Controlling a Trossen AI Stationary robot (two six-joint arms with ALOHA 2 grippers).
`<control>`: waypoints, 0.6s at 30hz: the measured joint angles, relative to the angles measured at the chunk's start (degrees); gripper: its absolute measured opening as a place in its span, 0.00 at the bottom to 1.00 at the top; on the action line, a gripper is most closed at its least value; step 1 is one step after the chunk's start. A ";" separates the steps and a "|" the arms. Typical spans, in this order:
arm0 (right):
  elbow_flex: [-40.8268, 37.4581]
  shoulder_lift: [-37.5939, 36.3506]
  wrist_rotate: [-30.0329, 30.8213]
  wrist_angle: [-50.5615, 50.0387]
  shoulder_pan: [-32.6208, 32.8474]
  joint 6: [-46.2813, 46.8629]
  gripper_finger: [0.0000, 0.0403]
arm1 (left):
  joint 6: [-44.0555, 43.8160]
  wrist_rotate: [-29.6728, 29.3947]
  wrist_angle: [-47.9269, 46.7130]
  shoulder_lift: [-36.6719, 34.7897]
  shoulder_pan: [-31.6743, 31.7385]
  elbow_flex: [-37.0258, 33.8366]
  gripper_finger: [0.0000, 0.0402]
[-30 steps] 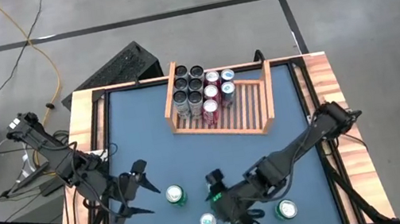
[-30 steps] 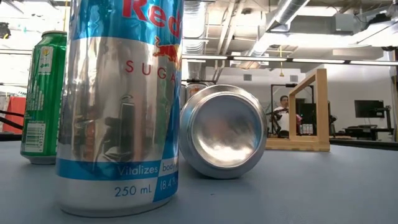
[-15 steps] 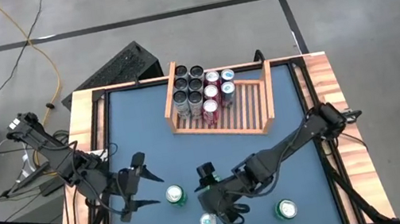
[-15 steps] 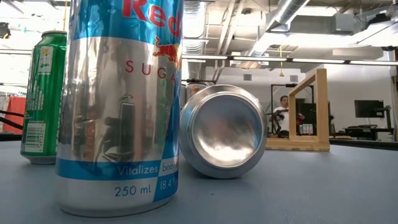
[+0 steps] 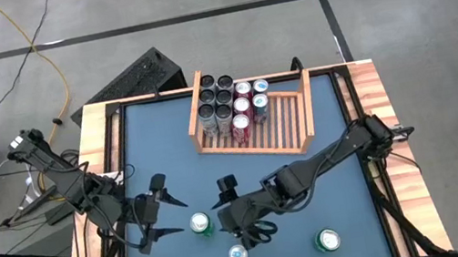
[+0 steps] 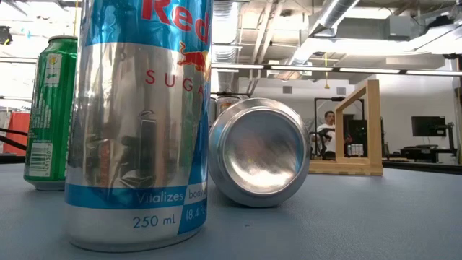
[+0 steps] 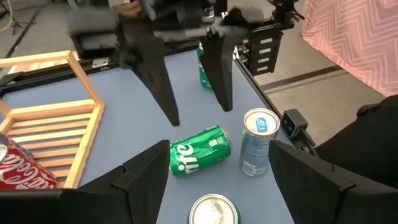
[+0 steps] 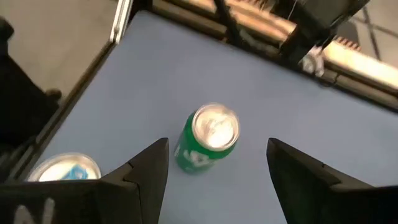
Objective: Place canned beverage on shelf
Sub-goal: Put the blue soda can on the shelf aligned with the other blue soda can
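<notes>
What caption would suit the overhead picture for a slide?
Right pincer, open, hovers between two loose cans while the shelf stands part-filled.

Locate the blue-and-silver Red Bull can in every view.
High view: Red Bull can stands near the table's front edge.
Low view: the can fills the left foreground.
Left wrist view: the can stands upright beside the lying Sprite can.
Right wrist view: only its top shows.
Shared landmark: the upright green can beside it.

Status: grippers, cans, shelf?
Left gripper open, empty, beside upright green can. Right gripper open, empty, near lying green can. Light wooden slatted shelf half full; nothing blocking its front.
</notes>
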 joint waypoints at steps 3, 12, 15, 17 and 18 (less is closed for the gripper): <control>1.69 -0.12 0.00 -0.11 -0.02 -1.35 0.63 | 0.14 -0.02 -0.05 0.00 0.02 0.00 0.65; 6.52 -0.08 -0.15 -3.88 1.17 -0.51 0.64 | 0.19 1.21 -0.41 0.00 0.00 0.00 0.65; 6.58 -0.08 -0.17 -5.74 2.07 0.77 0.66 | 0.21 2.82 -0.46 0.00 0.00 0.00 0.65; 6.60 -0.08 -0.22 -6.98 2.80 1.75 0.68 | 0.22 4.13 -0.46 0.00 0.00 0.00 0.65; 6.60 -0.08 -0.23 -7.52 3.15 2.38 0.69 | 0.21 4.63 -0.46 0.00 0.00 0.00 0.65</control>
